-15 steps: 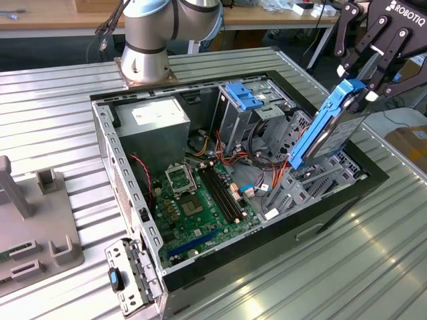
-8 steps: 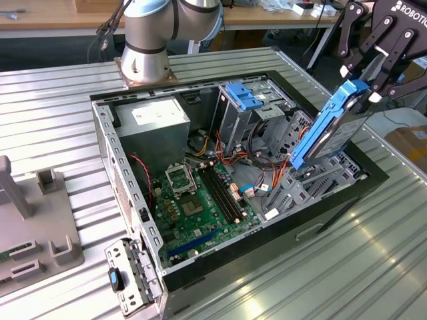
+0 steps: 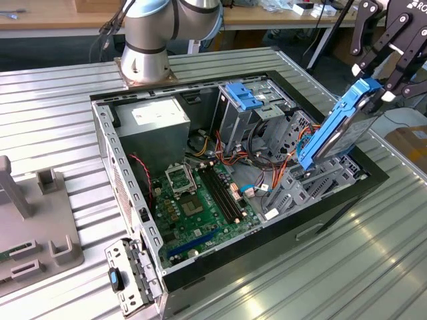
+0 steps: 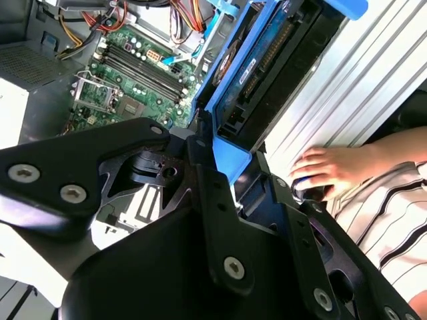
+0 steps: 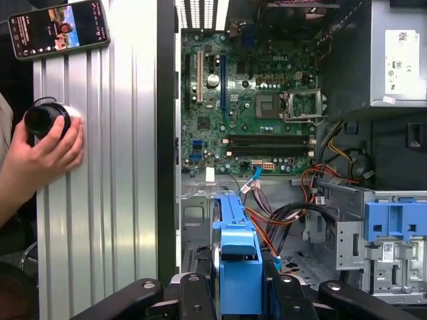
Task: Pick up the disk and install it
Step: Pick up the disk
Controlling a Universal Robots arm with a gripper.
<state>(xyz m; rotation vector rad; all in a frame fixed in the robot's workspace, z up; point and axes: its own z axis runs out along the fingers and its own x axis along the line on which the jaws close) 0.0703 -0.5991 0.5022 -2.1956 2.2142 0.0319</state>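
The disk (image 3: 339, 127), a dark grey drive in a bright blue carrier, hangs tilted over the open computer case (image 3: 333, 213) at the exterior view's right. Its lower end points down at the grey drive bay (image 3: 313, 183) by the case's near wall. My gripper (image 3: 377, 92) is shut on the disk's upper end. In the second wrist view the disk (image 4: 263, 67) runs out from between the black fingers (image 4: 207, 167). The first wrist view shows the blue carrier (image 5: 237, 257) edge-on between the fingers (image 5: 190, 293), above the bay floor.
Inside the case lie a green motherboard (image 3: 200, 197), a power supply (image 3: 153, 123), orange and blue cables, and a grey cage topped by a blue clip (image 3: 243, 97). A person's hand (image 5: 40, 150) rests on a black knob beside a phone (image 5: 60, 28). A grey fixture (image 3: 33, 227) stands at the exterior view's left.
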